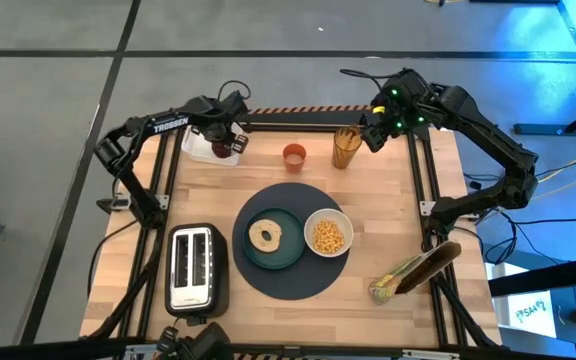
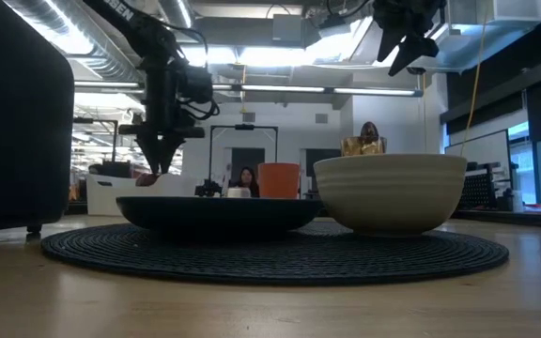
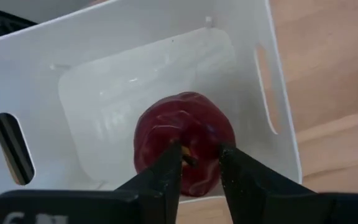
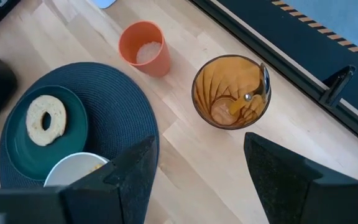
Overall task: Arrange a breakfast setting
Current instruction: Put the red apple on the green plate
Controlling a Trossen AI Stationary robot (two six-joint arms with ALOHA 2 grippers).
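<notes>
A dark red fruit (image 3: pixel 182 140) lies on the floor of a white bin (image 1: pixel 204 148) at the table's far left. My left gripper (image 3: pixel 201 155) points down over the fruit's top with a narrow gap between its fingers; it also shows in the high view (image 1: pixel 225 140). The dark-grey mat (image 1: pixel 293 275) bears the teal plate (image 1: pixel 286 255) with the bagel (image 1: pixel 265 235) and the white bowl (image 1: pixel 328 234). The orange cup (image 1: pixel 294 156) stands behind the mat. The metal spoon (image 4: pixel 263 84) stands in an amber glass (image 4: pixel 229 93). My right gripper (image 4: pixel 201 168) is open and empty, high beside the glass. My left gripper comes from above, pointing down, with one fingertip (image 3: pixel 173 158) on either side of the stem hollow (image 3: pixel 190 157) on the fruit's top. I cannot tell whether the fingertips touch the fruit. The fruit lies in the bin.
A black and silver toaster (image 1: pixel 196 268) stands at the near left. A bag with a long brown item lies at the near right. The white bowl holds yellow pieces. Bare wood lies between the cup, the glass and the mat.
</notes>
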